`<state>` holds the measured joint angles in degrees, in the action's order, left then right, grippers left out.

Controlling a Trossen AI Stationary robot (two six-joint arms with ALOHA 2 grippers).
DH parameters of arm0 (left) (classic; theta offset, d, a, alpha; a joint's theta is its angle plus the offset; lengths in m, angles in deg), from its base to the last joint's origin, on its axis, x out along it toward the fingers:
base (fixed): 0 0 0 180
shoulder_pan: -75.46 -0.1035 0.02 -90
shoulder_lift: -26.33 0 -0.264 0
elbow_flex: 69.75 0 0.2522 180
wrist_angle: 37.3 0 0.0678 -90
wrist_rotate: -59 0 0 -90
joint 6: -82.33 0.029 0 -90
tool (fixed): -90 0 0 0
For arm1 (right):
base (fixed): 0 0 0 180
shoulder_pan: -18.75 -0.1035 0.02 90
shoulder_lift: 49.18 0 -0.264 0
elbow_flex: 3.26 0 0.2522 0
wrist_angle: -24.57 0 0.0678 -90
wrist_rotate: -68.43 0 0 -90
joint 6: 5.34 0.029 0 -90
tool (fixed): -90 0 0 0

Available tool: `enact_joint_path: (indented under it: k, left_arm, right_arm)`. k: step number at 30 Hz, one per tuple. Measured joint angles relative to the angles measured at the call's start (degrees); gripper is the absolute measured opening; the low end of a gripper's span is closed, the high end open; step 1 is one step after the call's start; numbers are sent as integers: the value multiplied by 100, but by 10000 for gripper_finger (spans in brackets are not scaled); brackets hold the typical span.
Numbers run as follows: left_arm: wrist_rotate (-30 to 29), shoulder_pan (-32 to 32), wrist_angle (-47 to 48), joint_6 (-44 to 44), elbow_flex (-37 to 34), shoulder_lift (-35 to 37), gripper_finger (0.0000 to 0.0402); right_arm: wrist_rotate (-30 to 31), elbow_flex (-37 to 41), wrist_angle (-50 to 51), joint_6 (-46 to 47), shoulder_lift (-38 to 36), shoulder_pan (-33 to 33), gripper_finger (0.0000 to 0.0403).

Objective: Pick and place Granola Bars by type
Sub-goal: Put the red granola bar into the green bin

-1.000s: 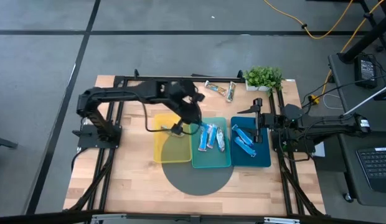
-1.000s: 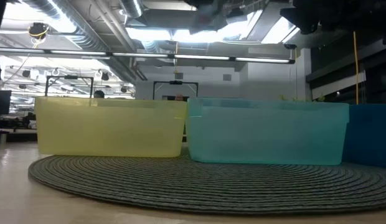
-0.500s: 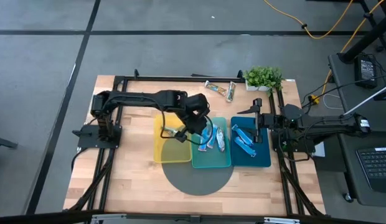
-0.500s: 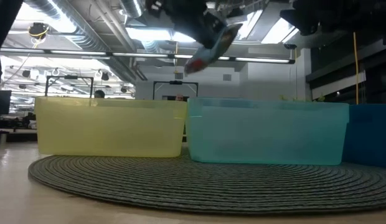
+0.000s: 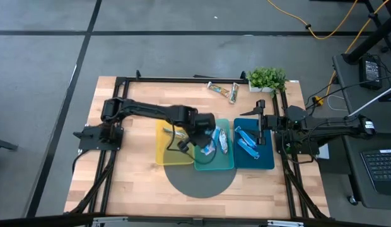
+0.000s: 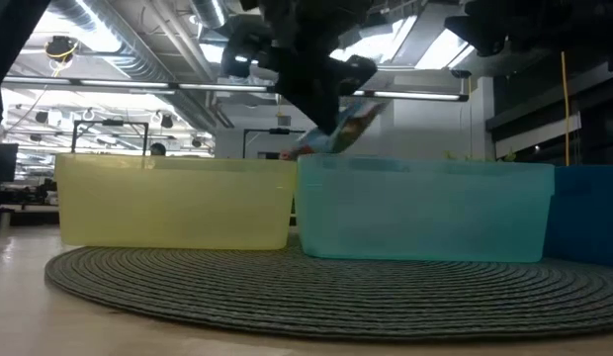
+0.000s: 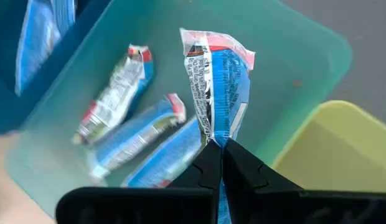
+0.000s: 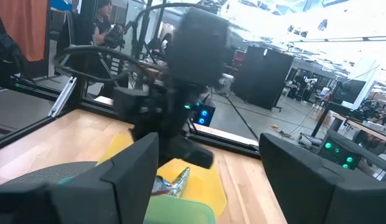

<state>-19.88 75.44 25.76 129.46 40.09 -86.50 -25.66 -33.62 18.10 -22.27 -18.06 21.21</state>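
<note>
My right gripper (image 8: 208,180) hangs with its two dark fingers (image 8: 127,168) spread wide apart, nothing between them. Past them I see the left arm (image 8: 180,81) bent low over the wooden worktop (image 8: 68,134). Under it sits the yellow tray (image 8: 193,186), with a shiny wrapped bar (image 8: 170,183) at its near edge. A person (image 8: 106,18) stands in the room beyond.
</note>
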Motion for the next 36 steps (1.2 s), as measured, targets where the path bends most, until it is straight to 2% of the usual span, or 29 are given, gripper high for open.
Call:
enact_joint_path:
  k: [3, 9, 17, 23, 28, 36]
  left_arm:
    - [-353, 144, 108, 207, 3, -34, 4]
    - [-439, 289, -75, 544, 10, -190, 2]
    - [-900, 431, -357, 1083, 7, -271, 3]
    - [-897, 431, -521, 1137, 110, -267, 3]
    - [-552, 370, -495, 1054, 108, -269, 1]
    - [-497, 359, -492, 1108, 109, -655, 1]
  right_arm:
    - [0, 0, 1, -4, 2, 0, 280]
    - [0, 0, 0, -7, 2, 0, 280]
    - [28, 0, -12, -11, 59, 7, 280]
    - [63, 0, -102, -26, 129, 17, 280]
    - [70, 0, -140, -28, 157, 17, 280]
    - [66, 0, -142, -28, 164, 17, 280]
